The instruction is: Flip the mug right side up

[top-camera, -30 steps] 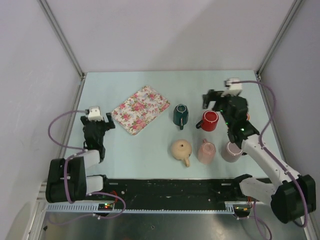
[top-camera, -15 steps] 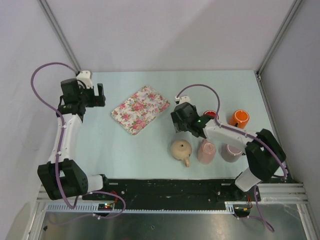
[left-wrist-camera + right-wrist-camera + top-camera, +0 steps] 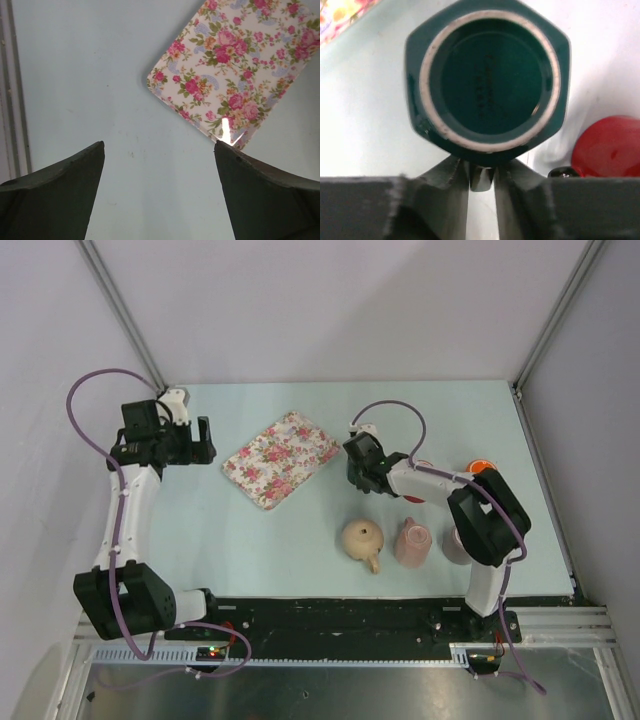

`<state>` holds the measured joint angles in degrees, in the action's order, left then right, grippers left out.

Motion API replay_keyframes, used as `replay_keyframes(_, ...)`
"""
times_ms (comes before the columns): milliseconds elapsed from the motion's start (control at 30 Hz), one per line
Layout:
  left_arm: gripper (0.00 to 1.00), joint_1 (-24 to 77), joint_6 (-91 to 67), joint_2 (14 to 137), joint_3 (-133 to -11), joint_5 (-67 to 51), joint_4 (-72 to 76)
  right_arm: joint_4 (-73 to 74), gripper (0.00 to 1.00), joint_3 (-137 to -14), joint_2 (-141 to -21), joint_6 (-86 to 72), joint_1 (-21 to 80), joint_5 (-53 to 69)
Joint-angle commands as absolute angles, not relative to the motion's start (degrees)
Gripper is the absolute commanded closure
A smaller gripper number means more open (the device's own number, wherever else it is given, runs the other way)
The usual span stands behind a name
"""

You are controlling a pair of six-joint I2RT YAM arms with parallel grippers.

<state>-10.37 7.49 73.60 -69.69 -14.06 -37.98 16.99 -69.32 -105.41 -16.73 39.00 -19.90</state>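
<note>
One step begun: right gripper (image 3: 482,182) pinches the upside-down dark green ceramic mug (image 3: 487,80) by its handle (image 3: 481,176).
Lifting and flipping remain; left gripper (image 3: 159,145) hangs wide apart, empty.

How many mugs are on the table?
6: teal mug at the right gripper, red beside it, orange far right; tan, pink, mauve in the near row. The right arm partly hides several.

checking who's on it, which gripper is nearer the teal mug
Right. The right gripper pinches the handle of the teal mug; the left gripper is far off, beyond the floral tray.
</note>
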Motion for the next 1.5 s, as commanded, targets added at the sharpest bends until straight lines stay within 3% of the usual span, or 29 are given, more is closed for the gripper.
replay_keyframes(0,0.06,-10.47,5.62,72.88,-72.77,-19.01,-39.93,14.89,0.88,-74.09,-107.15,-16.62,37.96,-18.78)
replay_keyframes(100,0.06,-10.39,3.67,73.05,-73.76,-23.06,-40.80,14.95,0.98,-75.31,-104.84,-16.67,37.32,-14.23)
replay_keyframes(267,0.02,-10.24,-1.34,73.48,-78.04,-36.00,-41.56,8.71,1.00,-75.50,-93.76,-21.02,36.05,5.44)
replay_keyframes(467,0.00,-6.61,-9.11,74.73,-87.31,-49.77,-41.54,-12.58,1.00,-75.40,-86.03,-36.27,36.96,24.92)
replay_keyframes(733,0.02,-0.78,-16.12,76.30,-96.80,-56.51,-41.42,-38.79,1.00,-75.35,-87.67,-54.19,40.29,29.08)
replay_keyframes(967,0.17,3.93,-18.86,77.08,-100.17,-59.60,-41.06,-42.38,1.00,-76.30,-89.15,-56.48,42.62,29.15)
replay_keyframes(1133,0.40,7.13,-21.42,77.73,-100.31,-62.20,-39.71,-40.55,1.00,-78.00,-90.76,-55.53,44.10,29.38)
replay_keyframes(1267,0.83,8.15,-24.36,78.13,-100.27,-61.96,-37.33,-40.21,1.00,-78.68,-92.46,-56.23,44.80,29.64)
replay_keyframes(1333,0.95,8.12,-24.77,78.27,-99.71,-59.88,-36.73,-38.88,1.00,-78.73,-93.14,-56.44,44.82,29.76)
replay_keyframes(1367,0.98,7.97,-24.78,78.20,-98.94,-58.02,-36.65,-36.80,0.98,-78.74,-93.33,-56.04,44.73,29.51)
replay_keyframes(1467,1.00,7.36,-21.74,78.00,-96.13,-45.46,-36.56,-27.17,0.44,-78.75,-92.89,-52.39,44.41,26.56)
